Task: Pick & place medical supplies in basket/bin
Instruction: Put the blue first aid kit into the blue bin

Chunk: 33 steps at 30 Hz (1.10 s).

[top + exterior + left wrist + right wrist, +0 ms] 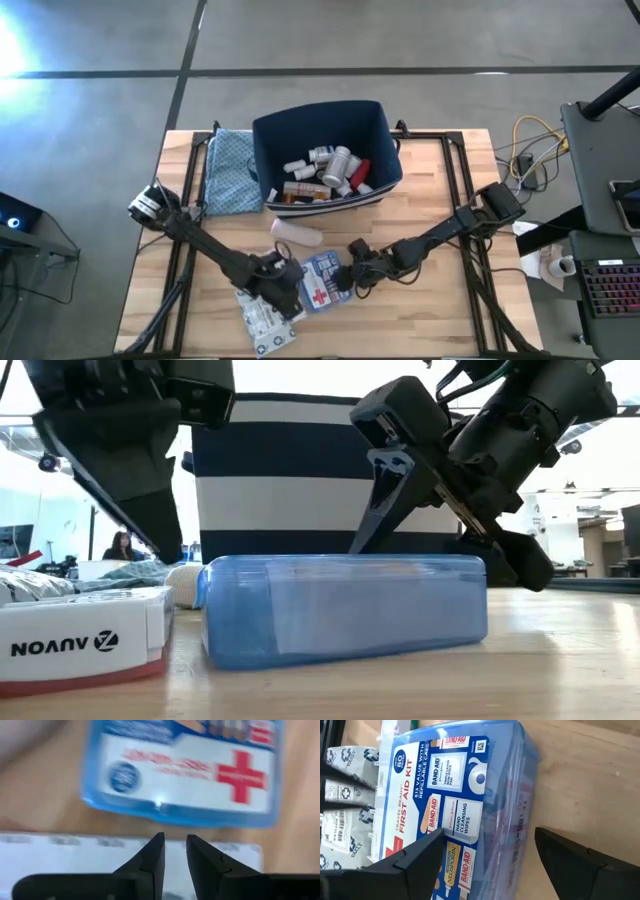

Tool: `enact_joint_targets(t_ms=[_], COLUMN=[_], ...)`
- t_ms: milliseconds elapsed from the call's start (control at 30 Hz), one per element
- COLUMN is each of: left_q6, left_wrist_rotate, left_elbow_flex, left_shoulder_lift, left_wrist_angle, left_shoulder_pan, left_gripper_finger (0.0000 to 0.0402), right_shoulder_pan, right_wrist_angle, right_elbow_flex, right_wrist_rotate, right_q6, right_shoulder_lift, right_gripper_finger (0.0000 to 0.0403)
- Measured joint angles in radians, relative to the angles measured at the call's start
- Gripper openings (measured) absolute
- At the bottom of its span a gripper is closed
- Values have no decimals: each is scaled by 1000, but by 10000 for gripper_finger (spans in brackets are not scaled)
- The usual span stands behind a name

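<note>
The blue-white first-aid box [322, 280] lies flat on the table, red cross up [242, 775]. My right gripper [490, 832] is open at the box's right end. One finger is over the printed top and the other stands beside the side wall. My left gripper [174, 840] is shut with nothing in it. It hangs above a white printed packet [262, 318] just left of the box. The navy bin [270, 135] stands at the far middle with several white bottles and a red one inside. My right gripper comes slanting down from the table's right. One finger [420, 857] lies over the box's printed top [455, 820]. The other [570, 855] stands off its side wall, with bare wood between. Whether the first finger touches the top I cannot tell.
A blue patterned cloth [228, 170] lies left of the bin, and a pale roll [297, 232] in front of it. A white lettered box [80, 645] sits left of the first-aid box. Cables and a keyboard are past the right edge. A person [120, 547] sits far behind.
</note>
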Motion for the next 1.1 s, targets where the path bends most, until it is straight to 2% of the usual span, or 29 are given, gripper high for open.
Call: enact_joint_targets(t_ms=[67, 300, 600, 833, 1100], left_q6=[-1, 3, 28, 26, 25], left_wrist_rotate=[34, 24, 78, 103, 112], left_elbow_flex=[-12, -16, -14, -8, -13], left_shoulder_lift=[8, 47, 126, 159, 160], left_wrist_angle=[47, 81, 212, 213, 215], left_shoulder_pan=[-4, 12, 22, 21, 22], left_gripper_finger=[62, 61, 61, 61, 61], right_shoulder_pan=[-2, -4, -14, -46, -48], right_wrist_angle=[0, 11, 20, 155, 178], right_elbow_flex=[-1, -2, -5, -13, -5], right_wrist_rotate=[1, -6, -91, -231, -243], right_q6=[-16, -48, -33, -35, -73], right_shoulder_lift=[0, 0, 0, 70, 79], right_gripper_finger=[298, 299, 299, 300, 300])
